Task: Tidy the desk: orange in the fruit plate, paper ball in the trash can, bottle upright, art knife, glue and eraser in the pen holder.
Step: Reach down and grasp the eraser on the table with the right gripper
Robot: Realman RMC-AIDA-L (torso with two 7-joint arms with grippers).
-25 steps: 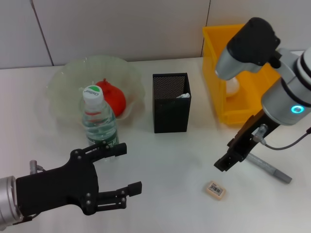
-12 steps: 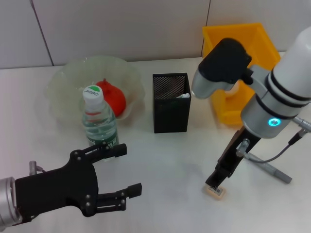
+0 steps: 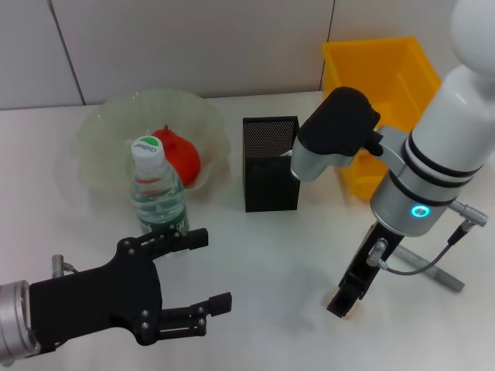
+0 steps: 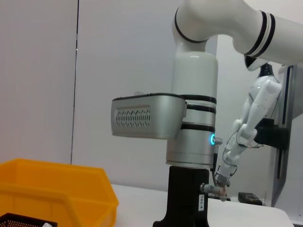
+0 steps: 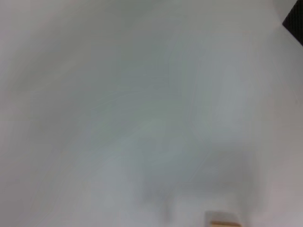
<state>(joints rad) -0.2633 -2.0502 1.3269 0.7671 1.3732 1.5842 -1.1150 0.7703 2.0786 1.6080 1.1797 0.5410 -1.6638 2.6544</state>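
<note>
My right gripper [image 3: 342, 303] is down on the table at the front right, right over the eraser, which it almost covers in the head view. A beige sliver of the eraser [image 5: 222, 220] shows in the right wrist view. My left gripper [image 3: 197, 272] hovers open and empty at the front left, just in front of the upright bottle [image 3: 158, 193]. The orange [image 3: 179, 156] lies in the fruit plate [image 3: 100, 124]. The pen holder [image 3: 271, 166] stands mid-table and the trash can [image 3: 387, 69] at the back right. The grey art knife [image 3: 442, 277] lies right of my right gripper. The paper ball is hidden.
My right arm's wrist housing leans over the gap between the pen holder and the trash can. The left wrist view shows the trash can [image 4: 52, 189] and my right arm's wrist [image 4: 189, 137] beyond it. A grey wall backs the table.
My right arm has swung left and down, from above the art knife to onto the eraser. The left gripper has shifted slightly to the right.
</note>
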